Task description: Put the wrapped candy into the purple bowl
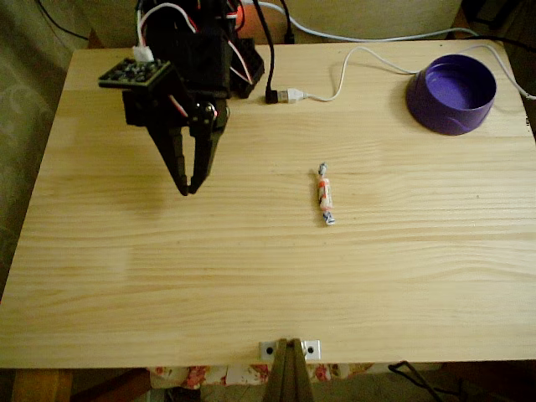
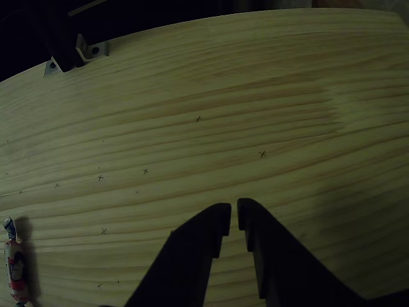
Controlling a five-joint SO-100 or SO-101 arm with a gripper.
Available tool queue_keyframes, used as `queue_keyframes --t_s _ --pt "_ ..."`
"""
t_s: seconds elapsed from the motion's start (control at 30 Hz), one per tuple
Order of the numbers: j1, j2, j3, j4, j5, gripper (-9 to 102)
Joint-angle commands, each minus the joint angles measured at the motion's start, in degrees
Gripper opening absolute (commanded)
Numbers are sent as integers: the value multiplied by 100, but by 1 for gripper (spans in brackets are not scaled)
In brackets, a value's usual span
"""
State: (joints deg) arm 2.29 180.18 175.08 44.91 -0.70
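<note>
One wooden table is carrying everything you are working with. Your black arm is running off the fixed view's top edge, and its gripper is hanging above bare wood, jaws nearly closed on nothing. Your purple bowl is sitting empty at the far right. Your wrapped candy is lying mid-table; its print is too blurred to read, and the other view is cropping it at the lower left edge.

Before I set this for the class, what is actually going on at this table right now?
A robot arm's hand hangs over the wooden table, fingers nearly together and holding nothing. The wrapped candy lies apart from it, mid-table, to its right in the fixed view. The purple bowl sits empty at the far right corner.
</note>
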Motion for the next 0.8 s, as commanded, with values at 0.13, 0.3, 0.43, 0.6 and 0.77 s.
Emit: queue_keyframes --t_s 0.13,0.3,0.43,0.6,0.77 --pt "-53 70 -44 9 -185 1" --pt "-9 70 -44 9 -132 1" --pt "9 70 -44 9 -114 1" --pt "-26 70 -44 9 -141 1" --pt "-35 70 -44 9 -176 1"
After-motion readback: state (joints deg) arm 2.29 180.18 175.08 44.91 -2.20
